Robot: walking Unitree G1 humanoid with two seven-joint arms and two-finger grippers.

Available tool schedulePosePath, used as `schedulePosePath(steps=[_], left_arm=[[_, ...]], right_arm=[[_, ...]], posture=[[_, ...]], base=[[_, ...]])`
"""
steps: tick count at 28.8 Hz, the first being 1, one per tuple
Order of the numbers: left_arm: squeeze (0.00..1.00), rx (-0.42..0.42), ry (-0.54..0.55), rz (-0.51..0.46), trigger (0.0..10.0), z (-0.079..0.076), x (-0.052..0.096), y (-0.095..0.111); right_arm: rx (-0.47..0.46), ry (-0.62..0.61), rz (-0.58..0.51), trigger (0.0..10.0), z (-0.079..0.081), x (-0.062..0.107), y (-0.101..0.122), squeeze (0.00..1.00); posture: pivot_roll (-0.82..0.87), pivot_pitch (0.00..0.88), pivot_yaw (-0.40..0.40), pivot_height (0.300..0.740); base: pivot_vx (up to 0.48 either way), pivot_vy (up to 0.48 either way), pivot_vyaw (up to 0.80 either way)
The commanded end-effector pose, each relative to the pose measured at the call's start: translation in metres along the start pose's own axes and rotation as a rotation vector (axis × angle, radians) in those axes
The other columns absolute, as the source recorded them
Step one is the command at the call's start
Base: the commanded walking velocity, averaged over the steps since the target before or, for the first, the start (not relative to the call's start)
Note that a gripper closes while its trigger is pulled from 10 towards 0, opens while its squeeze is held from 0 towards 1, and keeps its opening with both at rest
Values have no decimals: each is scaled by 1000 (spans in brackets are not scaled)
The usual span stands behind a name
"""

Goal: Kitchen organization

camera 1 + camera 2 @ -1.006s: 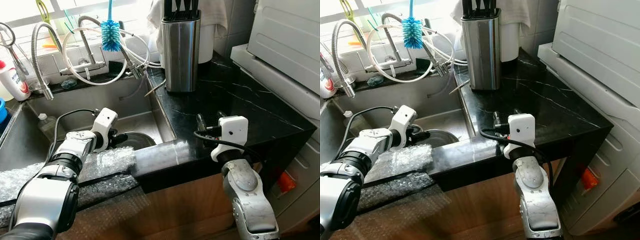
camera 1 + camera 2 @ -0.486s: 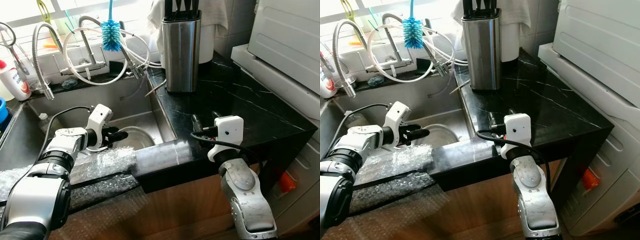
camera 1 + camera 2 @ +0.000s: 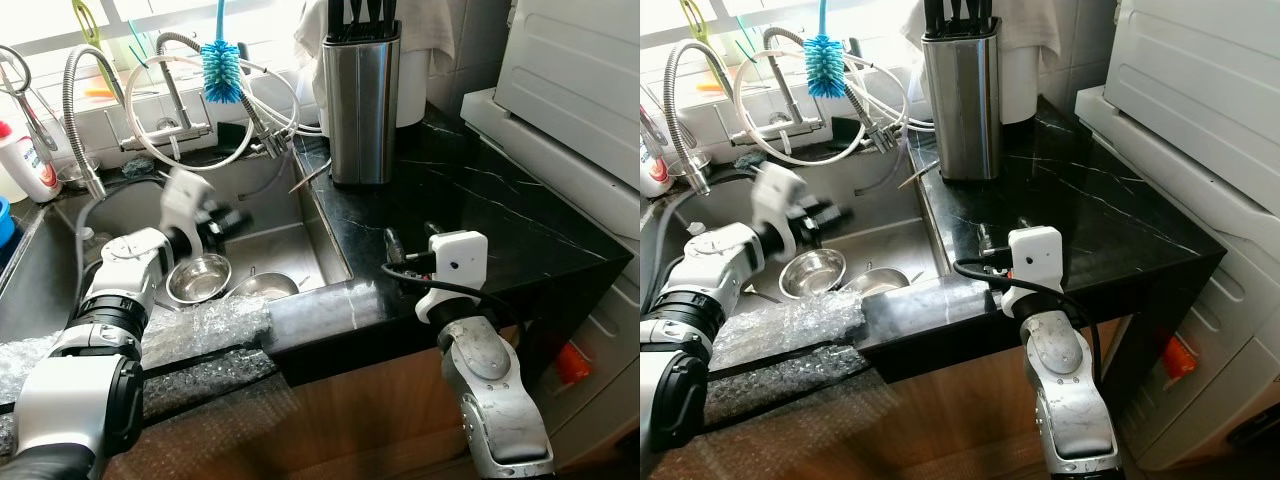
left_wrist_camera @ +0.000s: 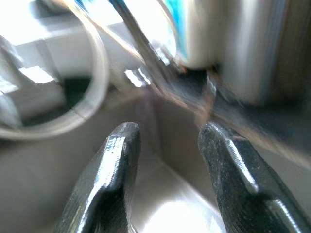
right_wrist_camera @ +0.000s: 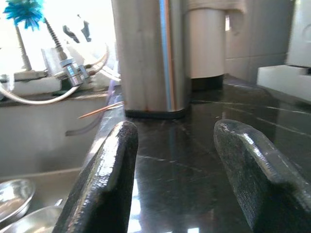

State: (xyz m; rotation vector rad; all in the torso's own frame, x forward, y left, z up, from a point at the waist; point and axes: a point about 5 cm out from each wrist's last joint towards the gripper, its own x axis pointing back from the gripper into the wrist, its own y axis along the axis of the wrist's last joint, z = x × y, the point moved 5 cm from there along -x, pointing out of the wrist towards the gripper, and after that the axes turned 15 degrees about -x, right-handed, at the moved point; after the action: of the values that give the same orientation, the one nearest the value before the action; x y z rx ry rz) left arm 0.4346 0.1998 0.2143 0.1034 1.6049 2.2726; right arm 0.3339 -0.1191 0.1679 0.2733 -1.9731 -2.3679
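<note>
Your left gripper (image 3: 228, 218) hangs in the air above the steel sink (image 3: 270, 205), and it looks blurry. In the left wrist view its two black fingers (image 4: 114, 170) are apart with nothing between them.

Down in the sink you can see two shiny round metal bowls. One small metal bowl (image 3: 198, 279) sits just under your left gripper. A second metal bowl (image 3: 262, 286) lies right beside it, partly hidden by the counter edge.

Your right gripper (image 3: 412, 240) rests low over the black stone counter (image 3: 470, 200), near its front edge. Its fingers (image 5: 104, 184) are wide apart too, and they hold nothing.

Farther back on the counter stands a tall shiny steel knife block (image 3: 361, 95) with black handles poking out of the top. A blue bottle brush (image 3: 222, 62) sticks up behind the sink, near the bendy silver tap hoses (image 3: 82, 110). A sheet of clear bubble wrap (image 3: 200, 325) lies along the front edge of the sink, under your left arm.
</note>
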Motion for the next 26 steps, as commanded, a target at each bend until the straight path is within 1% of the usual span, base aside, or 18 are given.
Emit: schedulePosePath(steps=[1,2,3,6,8,9,10,11,12,13,14,16,20,21,22,26], left_arm=[[0,-15,88,-11,10000,7,9,-5],[0,-20,137,-28,10000,11,13,-4],[0,-26,215,-50,10000,19,21,-2],[0,-36,372,-102,10000,34,39,4],[0,-37,435,-134,10000,37,50,9],[0,-48,481,-163,10000,33,63,14],[0,-53,496,-170,10000,30,67,15],[0,-53,496,-170,10000,30,67,15],[0,-42,531,-168,10000,25,76,15],[0,-34,544,-161,10000,21,79,14],[0,-34,544,-161,10000,21,79,14],[0,-22,569,-144,10000,13,85,11],[0,6,575,-121,10000,-1,86,9],[0,26,562,-115,10000,-8,83,9],[0,29,555,-117,10000,-11,81,10],[0,26,542,-116,10000,-14,78,13]], right_arm=[[-17,-2,-9,10000,1,-1,1,0],[-17,-2,-20,10000,1,-2,3,0],[-20,-2,-35,10000,1,-2,6,0],[-25,-10,-62,10000,0,-3,13,0],[-25,-13,-65,10000,-1,-3,14,0],[-28,-12,-71,10000,-2,-4,14,0],[-29,-12,-72,10000,-2,-4,14,0],[-29,-12,-72,10000,-2,-4,14,0],[-27,-9,-74,10000,-1,-4,13,0],[-27,-8,-77,10000,-1,-4,14,0],[-27,-8,-77,10000,-1,-4,14,0],[-25,-8,-82,10000,0,-6,14,0],[-27,-5,-87,10000,1,-7,15,0],[-28,2,-89,10000,2,-8,15,0],[-26,5,-89,10000,3,-8,15,0],[-23,6,-94,10000,3,-8,16,0]], posture=[[-101,0,142,740],[-100,0,143,740],[-102,0,143,740],[-98,0,141,740],[-94,0,139,740],[-84,0,136,740],[-83,0,135,740],[-83,0,135,740],[-79,0,134,740],[-77,0,133,740],[-77,0,133,740],[-78,0,132,740],[-75,0,130,740],[-77,0,131,740],[-80,0,133,740],[-84,0,137,740]], base=[[0,0,0],[0,0,0],[0,0,0],[0,0,0],[0,0,0],[0,0,0],[0,0,0],[0,0,0],[0,0,0],[0,0,0],[0,0,0],[0,0,0],[0,0,0],[0,0,0],[0,0,0],[0,0,0]])
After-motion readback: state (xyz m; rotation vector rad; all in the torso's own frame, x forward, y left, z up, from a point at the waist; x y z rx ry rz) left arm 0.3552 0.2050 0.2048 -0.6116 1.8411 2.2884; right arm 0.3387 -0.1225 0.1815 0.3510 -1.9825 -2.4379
